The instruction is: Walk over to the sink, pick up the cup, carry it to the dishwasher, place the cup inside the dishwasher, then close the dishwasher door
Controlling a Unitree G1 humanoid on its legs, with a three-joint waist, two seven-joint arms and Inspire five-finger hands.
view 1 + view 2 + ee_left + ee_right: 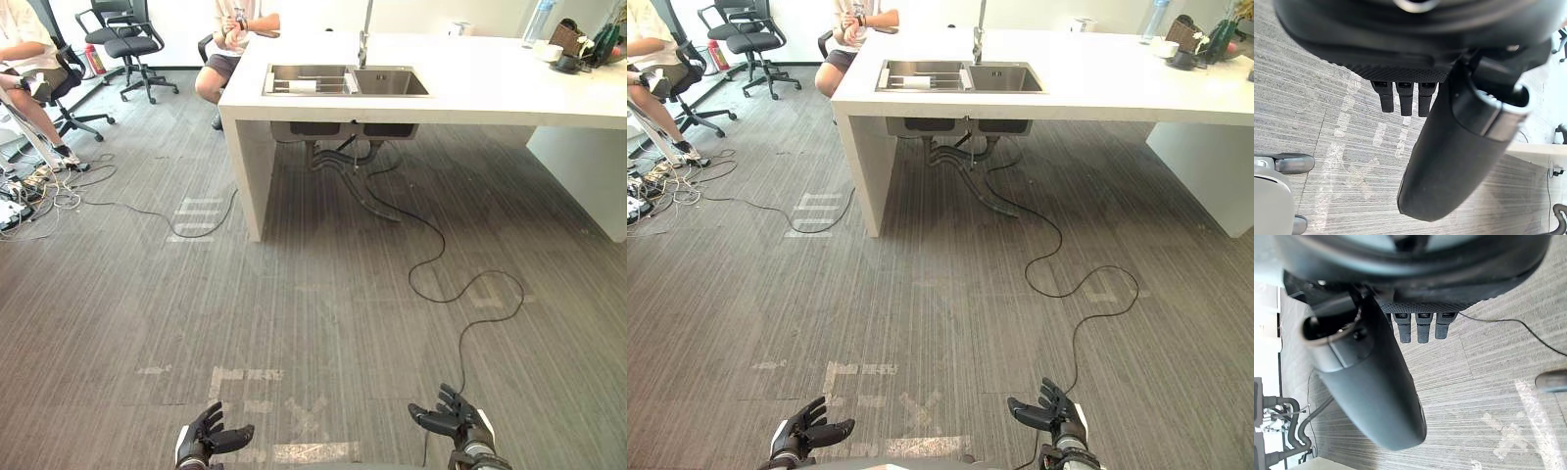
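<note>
Far ahead, a steel double sink (345,80) with a tall faucet (364,39) is set in a white counter (490,88). A small white object (306,86), possibly the cup, lies in the sink's left basin. My left hand (209,438) and right hand (453,421) hang low over the grey carpet, well short of the counter. Both are open and hold nothing. In the left wrist view the fingers (1403,98) and thumb (1459,161) are relaxed above the carpet. The right wrist view shows the same relaxed fingers (1422,328).
Two seated people (235,44) (20,69) and office chairs (127,44) are at the back left. A tangle of cables (39,186) lies on the floor at left. Pipes (343,162) hang under the sink. A basket and a bowl (573,44) crowd the counter's far right.
</note>
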